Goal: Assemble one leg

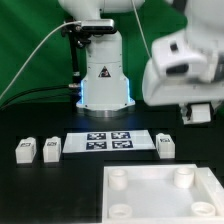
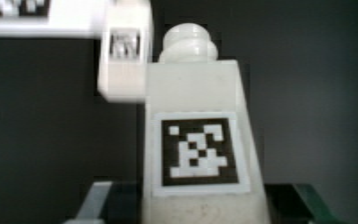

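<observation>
In the wrist view my gripper [image 2: 202, 208] is shut on a leg [image 2: 197, 110]. It is a white block with a black-and-white tag [image 2: 197, 150] on the face toward the camera and a rounded peg end [image 2: 190, 42] pointing away. A dark finger stands at each side of it. In the exterior view the gripper [image 1: 198, 113] hangs high at the right, above the table; the held leg is hard to make out there. Three more legs lie on the table, two at the left [image 1: 24, 150] [image 1: 50, 148] and one right of the marker board [image 1: 165, 145].
The marker board [image 1: 110, 142] lies mid-table in front of the robot base [image 1: 105, 80]. The large white square piece with round sockets [image 1: 150, 205] lies at the front right. In the wrist view, blurred white shapes [image 2: 123, 55] lie on the dark table beyond the held leg.
</observation>
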### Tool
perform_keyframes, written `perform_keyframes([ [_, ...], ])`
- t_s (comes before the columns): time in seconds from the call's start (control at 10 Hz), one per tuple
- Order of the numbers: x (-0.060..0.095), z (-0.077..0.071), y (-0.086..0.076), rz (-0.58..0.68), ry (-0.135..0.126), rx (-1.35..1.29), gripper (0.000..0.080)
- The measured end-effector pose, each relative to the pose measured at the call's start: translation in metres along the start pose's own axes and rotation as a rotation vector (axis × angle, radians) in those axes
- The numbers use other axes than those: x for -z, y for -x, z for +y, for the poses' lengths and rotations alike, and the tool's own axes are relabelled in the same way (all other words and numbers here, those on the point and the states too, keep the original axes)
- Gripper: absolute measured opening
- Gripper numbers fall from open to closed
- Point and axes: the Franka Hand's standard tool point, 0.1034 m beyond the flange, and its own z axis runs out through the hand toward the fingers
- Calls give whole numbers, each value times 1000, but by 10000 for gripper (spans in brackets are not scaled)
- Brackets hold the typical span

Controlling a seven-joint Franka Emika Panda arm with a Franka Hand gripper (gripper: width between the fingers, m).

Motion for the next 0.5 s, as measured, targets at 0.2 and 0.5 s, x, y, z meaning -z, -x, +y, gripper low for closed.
perform_keyframes([
  [0.2,-1,-1,-1,145,-9,7,294],
  [0.5,57,38,-39,449,6,88,294],
])
